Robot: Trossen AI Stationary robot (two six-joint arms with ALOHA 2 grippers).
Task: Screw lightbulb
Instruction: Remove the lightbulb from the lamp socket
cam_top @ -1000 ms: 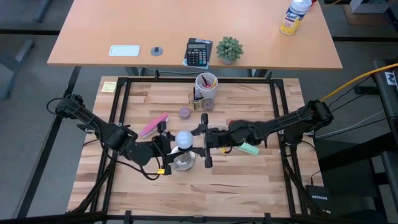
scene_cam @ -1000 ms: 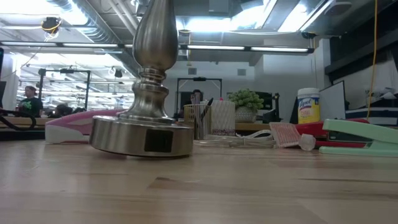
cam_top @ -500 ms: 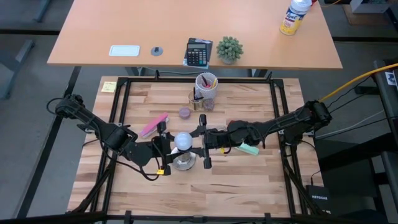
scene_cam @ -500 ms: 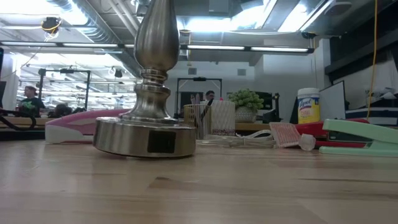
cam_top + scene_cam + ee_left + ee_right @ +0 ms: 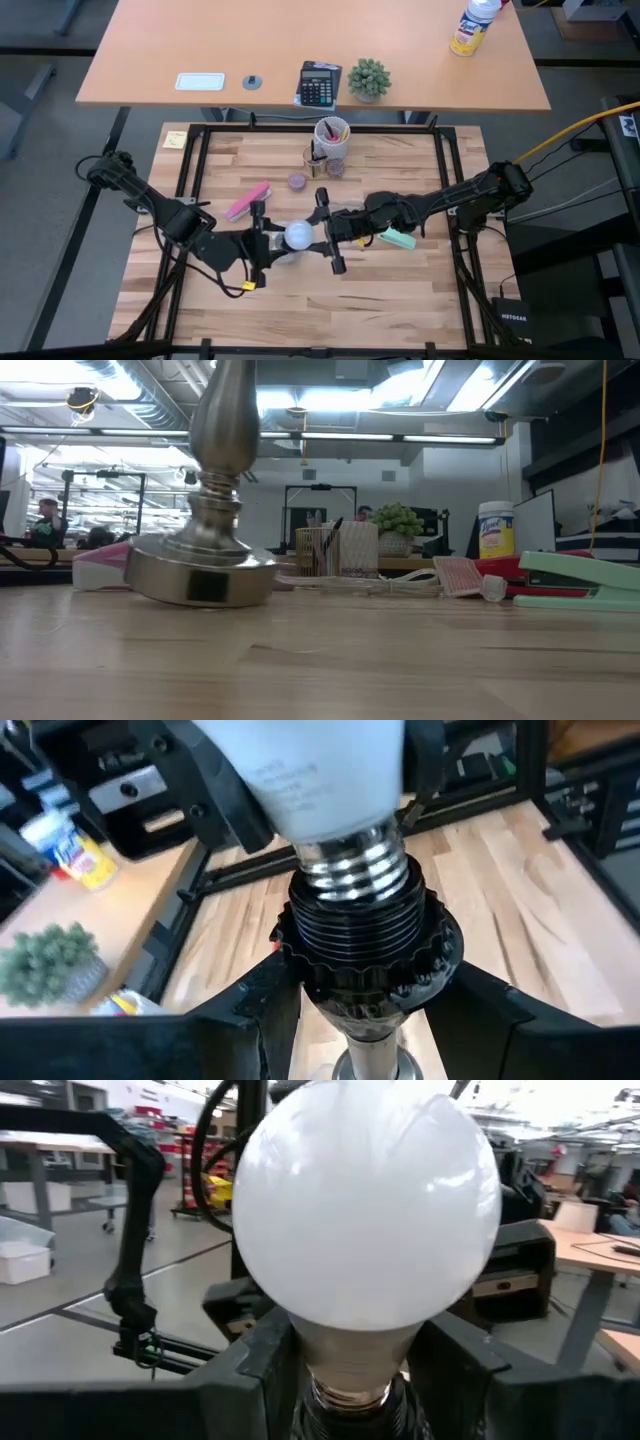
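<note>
The white lightbulb (image 5: 297,236) sits with its silvery screw base (image 5: 350,870) in the black ribbed socket (image 5: 360,940) atop the silver stand (image 5: 222,440). The stand's round base (image 5: 200,572) rests on the table, a little tilted. My left gripper (image 5: 262,242) comes from the table's left and is shut on the socket. My right gripper (image 5: 325,233) comes from the right and is shut on the bulb. My left gripper pinches the black ribbed socket (image 5: 300,955) between its two fingers, one on each side. The fingers come nearly level from the table's left, across the stand's stem. The stand leans slightly in the hold, its base on the table. My right gripper pinches the bulb's tapering neck (image 5: 350,1355), just below the round globe, between its two fingers (image 5: 265,1370). It comes about level from the table's right. The bulb stands upright in the socket.
A pink stapler (image 5: 248,200) lies behind the left gripper and a green stapler (image 5: 400,239) under the right arm. A purple cap (image 5: 297,181) and a pen cup (image 5: 332,135) stand farther back. A black metal frame (image 5: 190,180) borders the table.
The stand has tipped slightly, and its base has slid along the table, leftward in the low view. The bulb and both grippers have shifted a little toward the table's near edge. My left gripper has rolled about its own axis while keeping its hold.
</note>
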